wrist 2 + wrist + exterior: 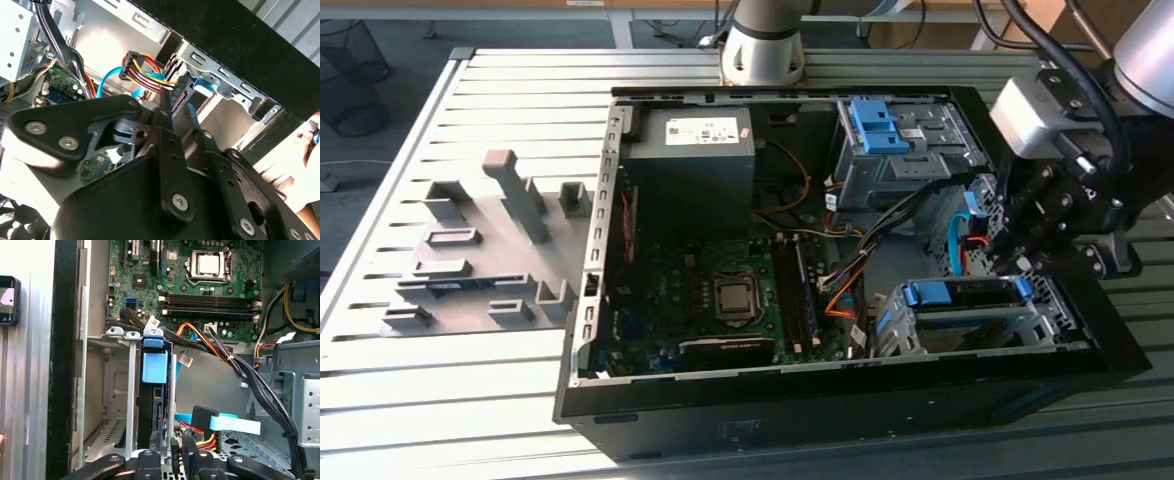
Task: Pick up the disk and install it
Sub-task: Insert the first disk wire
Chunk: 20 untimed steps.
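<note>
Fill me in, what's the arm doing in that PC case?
The arm's pincer hangs inside the open computer case, near the exterior view's right wall, beside the metal drive cage. The disk with its blue rails already stands in that cage, seen in the first wrist view. The pincer sits just at the cage, next to the bundle of coloured cables. The motherboard lies untouched.

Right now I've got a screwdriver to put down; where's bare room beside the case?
The slatted table is bare near the exterior view's lower left, between the grey fixture blocks and the computer case. The drive cage corner is crowded: cables and the pincer.
</note>
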Available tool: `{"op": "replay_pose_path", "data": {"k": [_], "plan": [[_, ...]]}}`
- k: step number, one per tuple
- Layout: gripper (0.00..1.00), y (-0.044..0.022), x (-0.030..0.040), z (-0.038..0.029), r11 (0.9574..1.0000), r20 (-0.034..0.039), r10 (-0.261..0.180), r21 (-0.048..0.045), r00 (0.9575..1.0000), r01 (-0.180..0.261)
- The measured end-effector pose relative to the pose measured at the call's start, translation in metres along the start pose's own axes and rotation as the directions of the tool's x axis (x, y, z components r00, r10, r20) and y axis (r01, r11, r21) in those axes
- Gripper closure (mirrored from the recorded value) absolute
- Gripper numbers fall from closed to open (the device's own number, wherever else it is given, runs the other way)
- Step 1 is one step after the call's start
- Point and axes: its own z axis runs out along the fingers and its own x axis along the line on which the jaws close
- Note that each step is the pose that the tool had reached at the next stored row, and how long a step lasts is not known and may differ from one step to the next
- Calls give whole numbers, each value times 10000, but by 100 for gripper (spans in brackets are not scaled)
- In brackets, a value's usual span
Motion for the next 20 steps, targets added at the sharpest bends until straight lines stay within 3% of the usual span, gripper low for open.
{"op": "replay_pose_path", "data": {"k": [1, 2, 8, 12, 13, 20], "plan": [[70, 1, 0, 1, 10000, 27, -3, 0, 10000, 3], [77, 6, -1, 2, 10000, 44, -4, 1, 10000, 4], [77, 86, -3, -33, 10000, 142, -4, 20, 9999, 4], [78, 84, -3, -34, 10000, 143, -3, 20, 9999, 3], [84, 81, -3, -35, 10000, 142, -4, 20, 9999, 4], [84, 74, -3, -34, 10000, 143, -5, 20, 9999, 4]]}}
